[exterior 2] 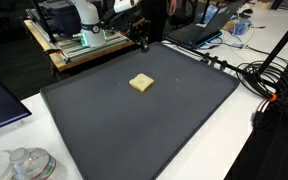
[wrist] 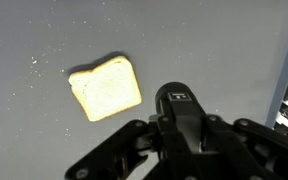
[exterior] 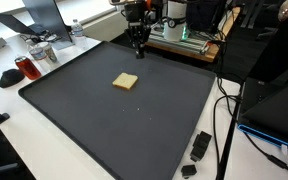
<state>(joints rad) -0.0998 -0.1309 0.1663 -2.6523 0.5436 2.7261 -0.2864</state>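
Observation:
A slice of pale bread lies flat on the dark mat, toward the mat's far half. My gripper hangs above the mat's far edge, beyond the bread and well apart from it. In the wrist view the black gripper fills the lower half, its fingers drawn together with a black object held between them. The bread shows up and to the left of the fingertips, untouched.
A red object and a plastic bottle sit off the mat on the white table. Small black parts lie at a mat corner. Cables run along one side. The wooden base stand is behind the mat.

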